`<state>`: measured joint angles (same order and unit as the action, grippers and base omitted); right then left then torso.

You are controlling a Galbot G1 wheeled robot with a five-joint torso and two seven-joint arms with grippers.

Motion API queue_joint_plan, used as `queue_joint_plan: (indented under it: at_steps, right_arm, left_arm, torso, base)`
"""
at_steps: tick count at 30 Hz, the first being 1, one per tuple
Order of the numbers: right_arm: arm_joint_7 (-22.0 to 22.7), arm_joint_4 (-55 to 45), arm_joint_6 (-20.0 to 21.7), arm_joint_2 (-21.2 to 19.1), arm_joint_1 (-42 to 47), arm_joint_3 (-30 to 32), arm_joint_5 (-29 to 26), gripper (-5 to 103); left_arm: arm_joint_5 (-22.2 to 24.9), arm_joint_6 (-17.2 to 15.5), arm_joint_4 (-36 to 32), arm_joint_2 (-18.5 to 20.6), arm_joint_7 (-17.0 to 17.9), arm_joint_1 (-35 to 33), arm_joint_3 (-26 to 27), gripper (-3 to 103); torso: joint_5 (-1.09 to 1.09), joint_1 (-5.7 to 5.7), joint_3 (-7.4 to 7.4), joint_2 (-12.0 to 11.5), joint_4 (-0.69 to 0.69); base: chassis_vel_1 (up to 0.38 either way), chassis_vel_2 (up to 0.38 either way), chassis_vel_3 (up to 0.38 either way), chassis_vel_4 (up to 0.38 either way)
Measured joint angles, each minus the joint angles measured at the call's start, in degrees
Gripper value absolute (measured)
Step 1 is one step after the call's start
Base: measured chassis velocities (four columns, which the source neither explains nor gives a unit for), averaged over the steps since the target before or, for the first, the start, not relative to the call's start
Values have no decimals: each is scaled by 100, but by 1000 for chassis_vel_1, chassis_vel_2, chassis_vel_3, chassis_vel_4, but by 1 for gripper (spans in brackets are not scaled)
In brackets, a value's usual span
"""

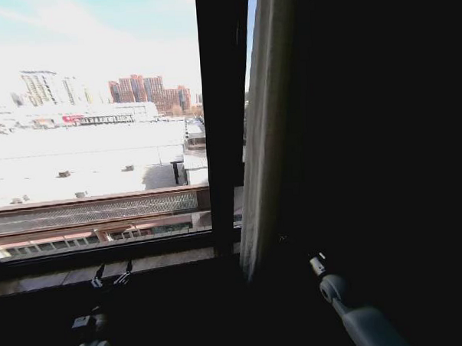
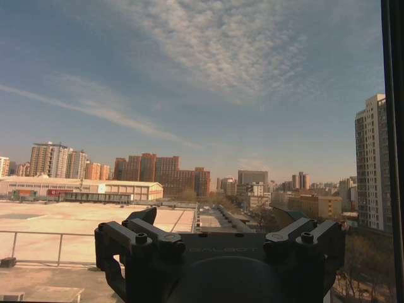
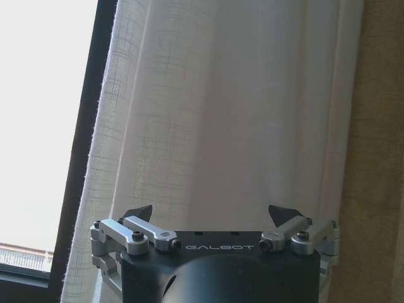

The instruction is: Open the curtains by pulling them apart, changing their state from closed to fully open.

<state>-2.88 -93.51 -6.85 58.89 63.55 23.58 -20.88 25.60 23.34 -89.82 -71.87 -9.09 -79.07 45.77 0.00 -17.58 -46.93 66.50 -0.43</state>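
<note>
A sheer white pleated curtain (image 1: 266, 133) hangs gathered to the right of the black window frame bar (image 1: 222, 112), leaving the glass on the left uncovered. In the right wrist view the curtain (image 3: 221, 113) hangs close in front of my right gripper (image 3: 211, 213), which is open with nothing between its fingers. In the head view the right gripper (image 1: 318, 263) sits low, just right of the curtain's lower edge. My left gripper (image 1: 113, 270) is open and empty below the window sill, facing the bare glass. The left wrist view shows the left gripper (image 2: 221, 222) against the city outside.
A dark window sill (image 1: 105, 266) runs along the bottom of the glass. Right of the curtain lies deep shadow; the right wrist view shows a beige surface (image 3: 379, 158) there. Rooftops and tall buildings (image 1: 147, 88) lie outside.
</note>
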Motion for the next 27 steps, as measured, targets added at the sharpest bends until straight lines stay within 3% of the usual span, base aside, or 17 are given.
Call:
queue_joint_plan:
  at_steps: [14, 27]
  right_arm:
    - [-1, 1, 0, -1, -1, 1, 0, 100]
    - [-2, 2, -1, -1, -1, 1, -1, 100]
  left_arm:
    - [0, 0, 0, 0, 0, 0, 0, 100]
    - [0, 0, 0, 0, 0, 0, 0, 100]
  torso:
    - [0, 0, 0, 0, 0]
    - [2, 0, 0, 0, 0]
  base:
    - [48, 19, -57, -18]
    - [278, 184, -286, -186]
